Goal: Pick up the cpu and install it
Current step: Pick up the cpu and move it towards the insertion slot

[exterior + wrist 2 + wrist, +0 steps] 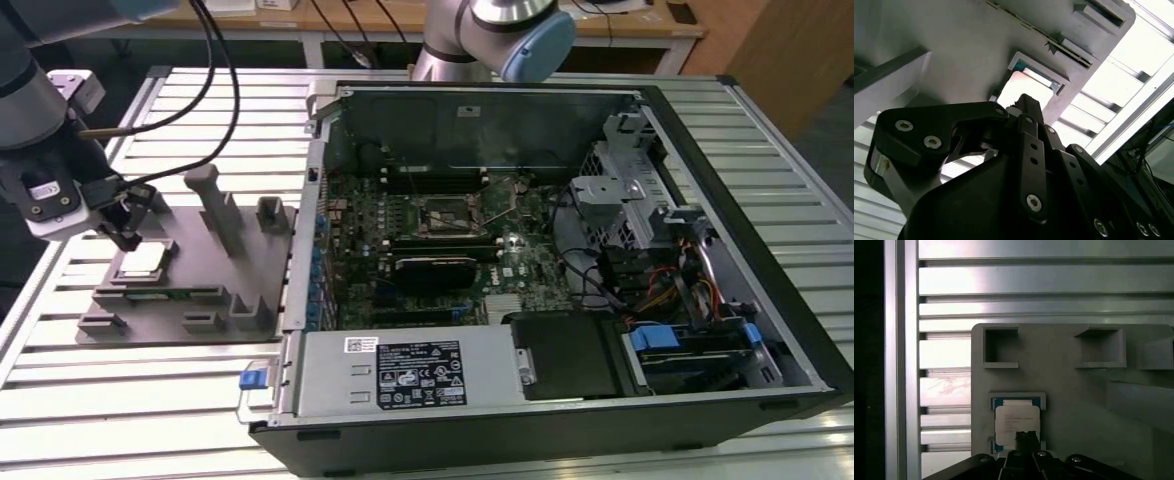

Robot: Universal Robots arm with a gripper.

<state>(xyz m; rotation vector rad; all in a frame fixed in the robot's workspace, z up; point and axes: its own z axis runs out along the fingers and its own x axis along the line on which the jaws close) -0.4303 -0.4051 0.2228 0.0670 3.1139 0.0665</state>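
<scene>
Nearest us, the tool [1026, 440] hangs just over the cpu [1016, 419], its jaws drawn together and gripping nothing. We judge the risk to be this: pressed down with the jaws as they are, it could scrape the cpu or tilt it in its recess. The cpu lies flat in a pocket of the grey tray [1074, 385], and two neighbouring pockets look empty. Well apart, the case [507, 125] holds the socket [445, 213].
</scene>
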